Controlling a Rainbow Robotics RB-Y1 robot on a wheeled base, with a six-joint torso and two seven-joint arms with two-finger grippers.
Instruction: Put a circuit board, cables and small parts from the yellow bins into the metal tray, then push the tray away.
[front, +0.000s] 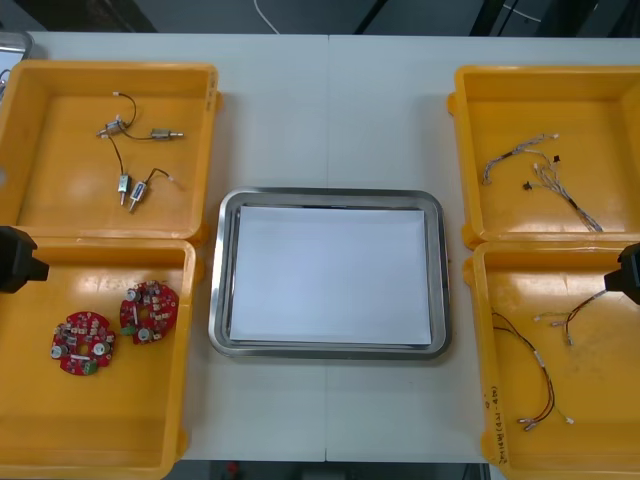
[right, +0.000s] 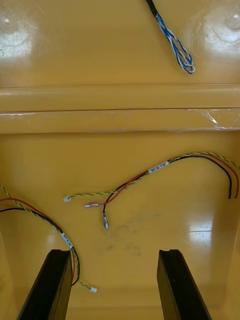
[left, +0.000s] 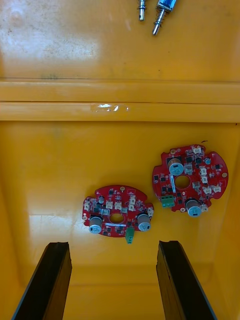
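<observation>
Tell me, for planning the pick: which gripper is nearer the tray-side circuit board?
Left. The left gripper hovers near the circuit board; the right gripper is across the tray, over cables.

You've got a light table (front: 330, 110) with a seam (front: 328, 120) running away from you. Well ahead of your left claw (left: 114, 245), at the table's far corner, sits a grey metal object (front: 12, 42). Farther ahead and to that claw's right, a white cord (front: 262, 16) lies on the dark floor (front: 120, 12).
</observation>
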